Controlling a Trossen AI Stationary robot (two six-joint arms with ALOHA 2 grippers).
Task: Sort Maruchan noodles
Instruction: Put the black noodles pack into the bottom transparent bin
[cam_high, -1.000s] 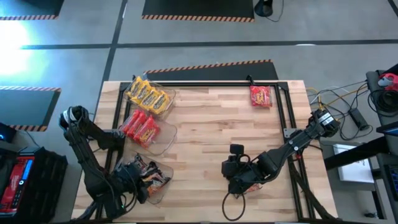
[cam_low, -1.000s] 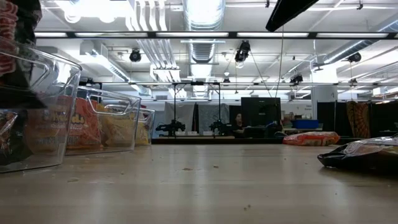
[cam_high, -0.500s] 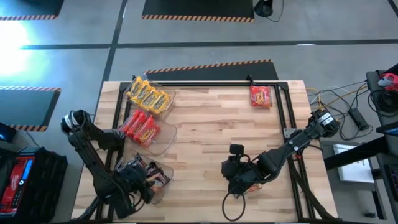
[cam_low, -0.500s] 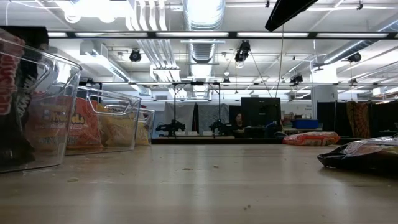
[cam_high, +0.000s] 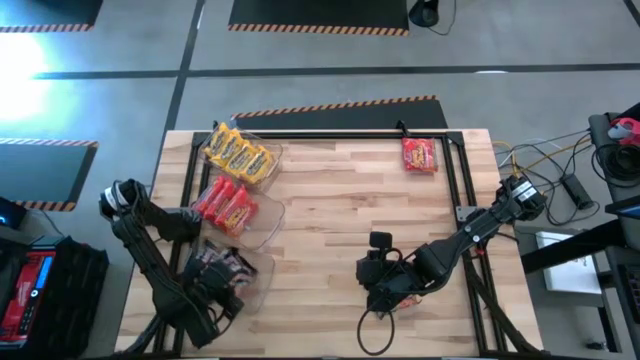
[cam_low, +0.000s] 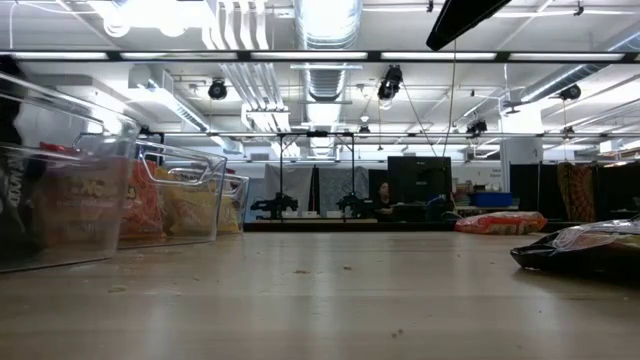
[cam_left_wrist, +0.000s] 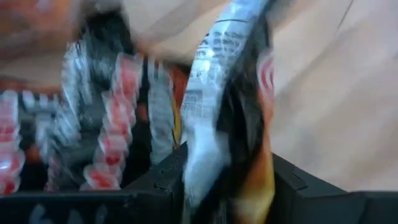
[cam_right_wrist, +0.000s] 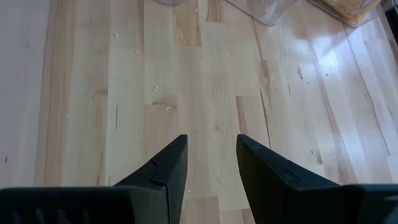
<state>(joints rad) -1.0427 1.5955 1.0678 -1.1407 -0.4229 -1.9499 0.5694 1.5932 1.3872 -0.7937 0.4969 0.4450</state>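
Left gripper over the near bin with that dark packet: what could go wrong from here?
1. The left gripper pinches the dark packet by one edge; it could slip or land on the near bin rim.
2. The lone red packet at the far right edge could be forgotten.

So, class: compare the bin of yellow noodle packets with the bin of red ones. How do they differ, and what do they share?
The yellow packets' bin sits at the table's far edge, while the red packets' bin sits nearer the left arm. The first holds only yellow packets; the second holds only red packets. Both are clear plastic bins, each with several packets of one colour, standing side by side on the left of the wooden table.
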